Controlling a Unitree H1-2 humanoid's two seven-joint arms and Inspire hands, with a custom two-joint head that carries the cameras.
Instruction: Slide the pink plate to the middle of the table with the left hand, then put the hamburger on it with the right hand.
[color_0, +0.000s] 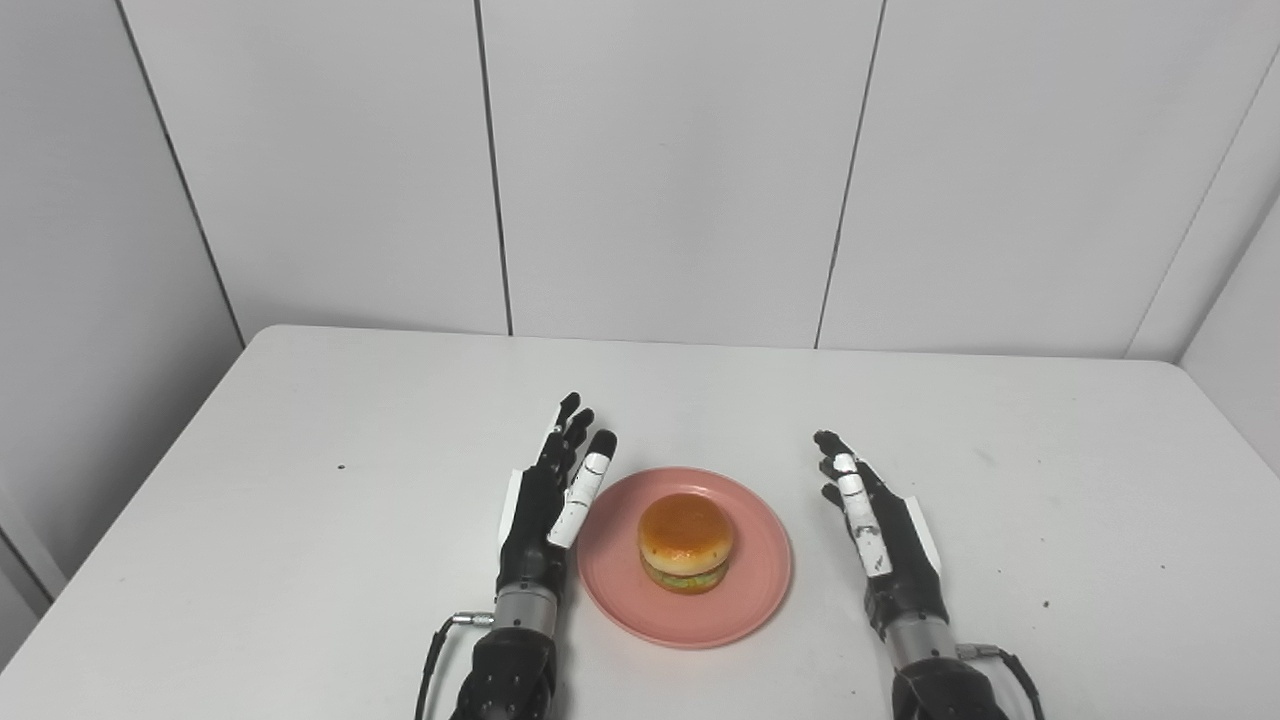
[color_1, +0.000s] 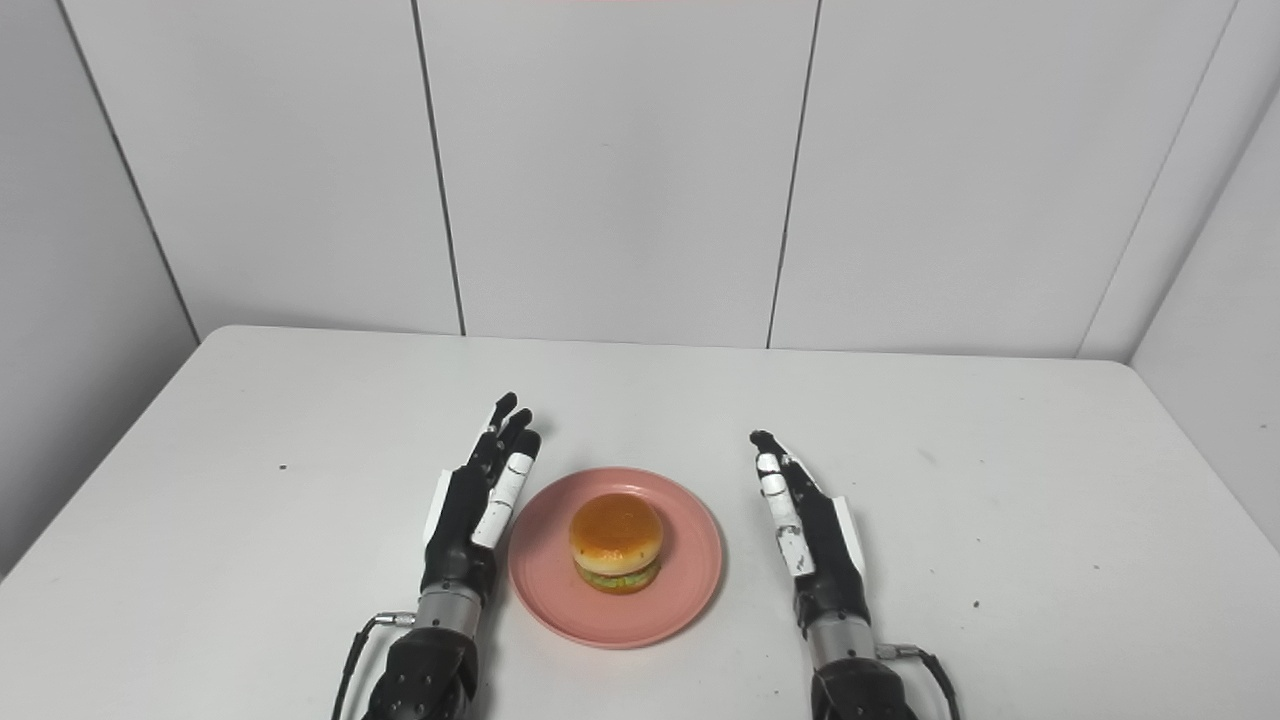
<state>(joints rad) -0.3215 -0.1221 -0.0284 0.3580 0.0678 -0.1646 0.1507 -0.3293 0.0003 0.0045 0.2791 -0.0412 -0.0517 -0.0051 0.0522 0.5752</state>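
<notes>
The pink plate (color_0: 685, 605) is seen lying on the white worktop (color_0: 300, 450), in the lower middle of the frame, and the hamburger (color_0: 685, 543) is already set upright at its centre. Both steps are judged done; nothing is left but withdrawal. The left hand (color_0: 550, 500) is held released, fingers stretched, just beside the plate's left rim. The right hand (color_0: 878, 530) is likewise held released, empty, a little apart at lower right.
</notes>
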